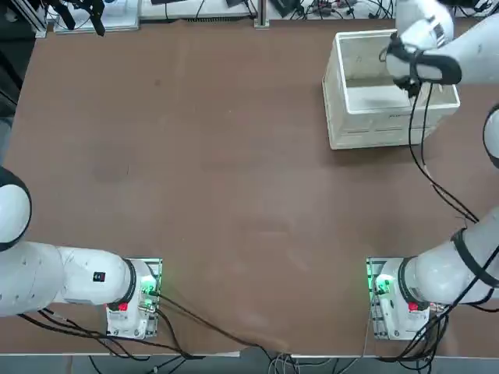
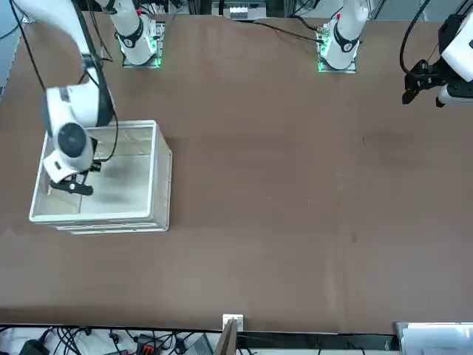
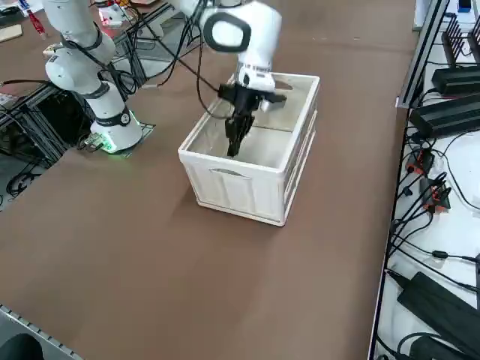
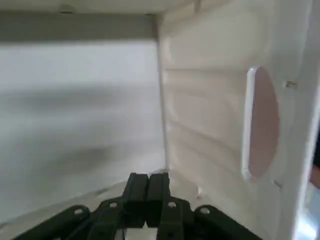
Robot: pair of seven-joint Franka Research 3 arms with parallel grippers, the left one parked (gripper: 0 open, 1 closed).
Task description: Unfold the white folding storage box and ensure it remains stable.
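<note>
Black fingers, your right gripper (image 4: 148, 179): pinched together, nothing between them, reaching inside the crate's mouth. White folding storage box (image 3: 232, 187): open-topped, upright, toward the table's far right. Likely light, stiff-walled, hinges apt to give; smooth plastic may slip. Take the rim beside the oval cut-out (image 4: 263, 122).

The storage box (image 1: 355, 125) sits on the table (image 1: 210, 156), ahead of the working arm's base (image 1: 401, 300) and near the far edge; the right gripper (image 3: 234, 150) reaches down into it.
</note>
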